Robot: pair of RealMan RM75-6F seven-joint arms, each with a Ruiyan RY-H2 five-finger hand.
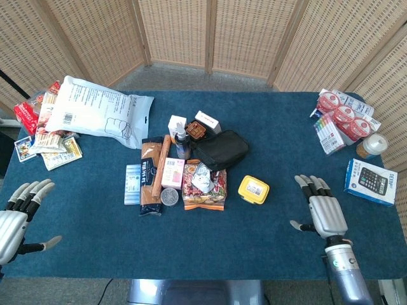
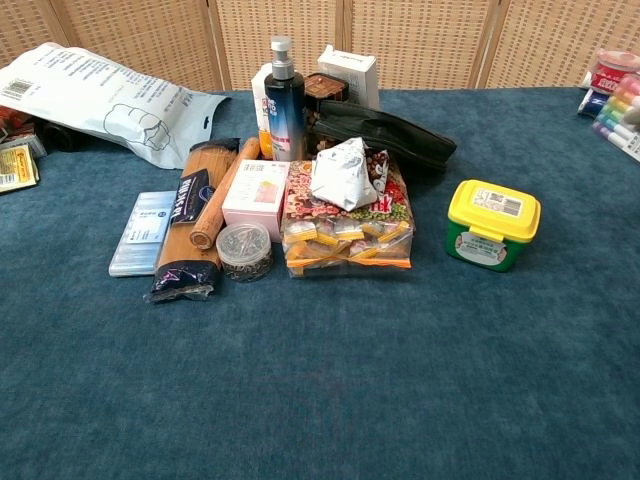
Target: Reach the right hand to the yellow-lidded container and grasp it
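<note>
Right hand: your right hand is released, fingers spread and thumb out to the side, holding nothing. It hovers over the blue table near the front edge, to the right of the yellow-lidded container and apart from it. The chest view does not show it.
Left hand: your left hand is also released, fingers apart, empty, at the table's front left corner.
Yellow-lidded container: the yellow-lidded container stands upright right of the middle pile, lid on, a white label on the lid and a green body below. What is inside cannot be seen.
Snack pack: a clear snack pack lies just left of the container, a crumpled white wrapper on top of it.
Round tin: a small round tin with a clear lid sits at the front of the pile, full of small metal pieces.
Calculator box: a blue calculator box lies near the right edge, beyond your right hand.
</note>
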